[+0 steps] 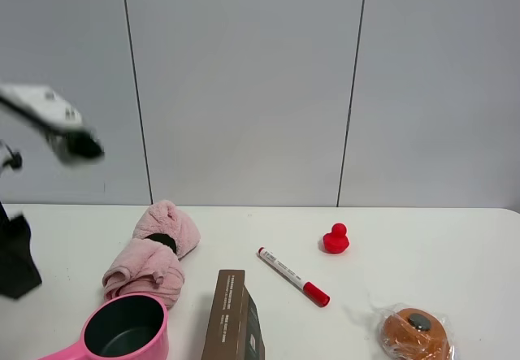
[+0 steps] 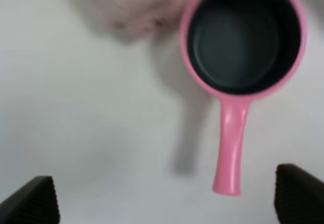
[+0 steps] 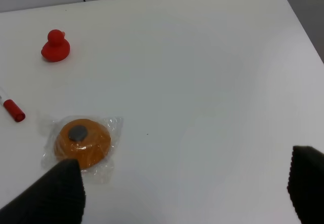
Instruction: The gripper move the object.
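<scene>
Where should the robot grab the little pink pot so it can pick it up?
Probably by the long straight handle of the pink saucepan. It sticks out from the round bowl, thin enough for the fingers to close across it, while the bowl looks too wide. The left gripper is open above the table with the handle's tip near one fingertip, so coming straight down over the handle seems easiest.

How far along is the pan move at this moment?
Early stage, nothing looks moved yet. The pink saucepan sits on the white table beside the rolled pink towel, untouched. In hand: the left pincer hangs open above it, fingers apart near the handle's end but not touching. Left: descend, grip and carry it. The right pincer is open, idle above the table.
</scene>
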You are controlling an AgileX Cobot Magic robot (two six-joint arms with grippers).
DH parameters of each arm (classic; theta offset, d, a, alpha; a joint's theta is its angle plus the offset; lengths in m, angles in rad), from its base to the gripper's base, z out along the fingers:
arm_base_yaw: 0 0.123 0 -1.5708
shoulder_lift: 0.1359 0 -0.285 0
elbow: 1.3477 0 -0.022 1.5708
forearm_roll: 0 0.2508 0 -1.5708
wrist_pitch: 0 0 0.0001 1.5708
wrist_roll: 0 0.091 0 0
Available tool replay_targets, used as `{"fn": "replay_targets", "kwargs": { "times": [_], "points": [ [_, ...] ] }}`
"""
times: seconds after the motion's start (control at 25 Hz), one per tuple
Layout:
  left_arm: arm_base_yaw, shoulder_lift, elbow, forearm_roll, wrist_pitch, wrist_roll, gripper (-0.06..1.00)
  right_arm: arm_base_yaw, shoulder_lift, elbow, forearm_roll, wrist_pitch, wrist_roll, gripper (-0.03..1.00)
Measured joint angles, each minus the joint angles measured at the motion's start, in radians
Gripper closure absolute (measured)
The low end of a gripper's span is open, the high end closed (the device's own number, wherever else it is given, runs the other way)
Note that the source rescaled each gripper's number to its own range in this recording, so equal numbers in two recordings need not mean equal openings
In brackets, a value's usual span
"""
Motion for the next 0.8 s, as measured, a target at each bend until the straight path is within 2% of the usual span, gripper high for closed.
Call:
{"fn": "replay_targets", "kwargs": {
  "times": [0.12, 0.2, 0.32, 0.48, 0.64, 0.8],
  "points": [
    [0.0, -0.077, -0.15, 0.029, 0.186, -0.108, -0.04, 0.0, 0.0, 0.0, 0.0, 0.0, 0.0, -0.03],
    [0.0, -0.133, -0.217, 0.049, 0.243, -0.134, -0.04, 0.0, 0.0, 0.0, 0.0, 0.0, 0.0, -0.03],
    [0.033, -0.253, -0.242, 0.059, 0.26, -0.164, -0.04, 0.0, 0.0, 0.0, 0.0, 0.0, 0.0, -0.03],
    [0.162, -0.451, -0.216, 0.07, 0.267, -0.211, -0.04, 0.0, 0.0, 0.0, 0.0, 0.0, 0.0, -0.03],
    [0.284, -0.671, -0.151, 0.057, 0.276, -0.221, -0.04, 0.0, 0.0, 0.0, 0.0, 0.0, 0.0, -0.03],
    [0.36, -0.89, -0.044, 0.032, 0.279, -0.207, -0.04, 0.0, 0.0, 0.0, 0.0, 0.0, 0.0, -0.03]
  ]
}}
